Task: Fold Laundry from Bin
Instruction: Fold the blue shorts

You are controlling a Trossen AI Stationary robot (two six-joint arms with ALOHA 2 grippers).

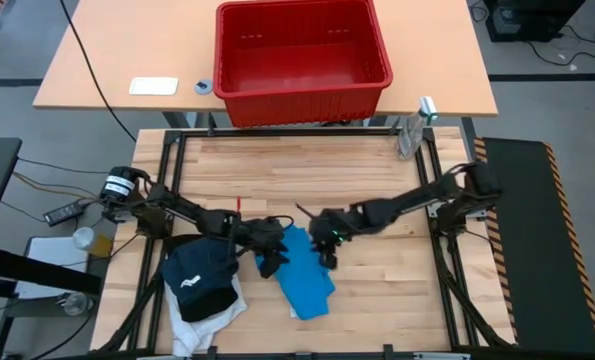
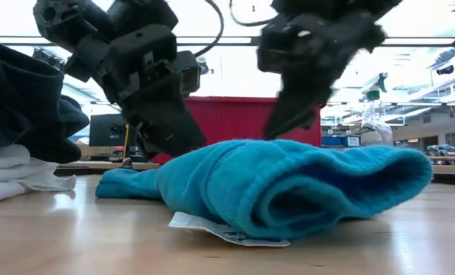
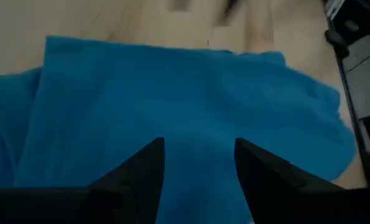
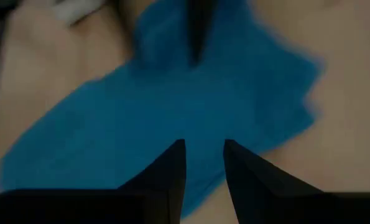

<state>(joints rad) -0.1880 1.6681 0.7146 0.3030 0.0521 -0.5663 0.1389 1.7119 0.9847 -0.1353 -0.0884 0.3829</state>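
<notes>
Here the left gripper [image 3: 197, 171] has its two dark fingers parted, a strip of bright blue cloth showing between them, and nothing pinched; it hangs over the left edge of the small blue garment [image 1: 305, 275]. The right gripper [image 4: 203, 165] shows a narrower gap with blue cloth behind it, and whether it holds any fabric I cannot tell; in the high view it sits at the garment's far right edge [image 1: 329, 240], facing the left one across the cloth. The garment lies on the wooden table [image 1: 397, 290] near the front, partly folded. Just left of it a dark navy garment [image 1: 202, 275] rests on a white one [image 1: 212, 320], and the red bin [image 1: 302, 55] stands well apart on the far table. The step in hand looks like flattening or folding the blue piece; done well, each gripper would take one layer at a corner, lift evenly and lay the fold without dragging the cloth. The low view best shows the doubled, rounded fold bulging toward the near edge and a white tag [image 2: 227, 231] poking out beneath it, which the overhead picture mostly hides. The high view best shows the pile and the bin's place.
</notes>
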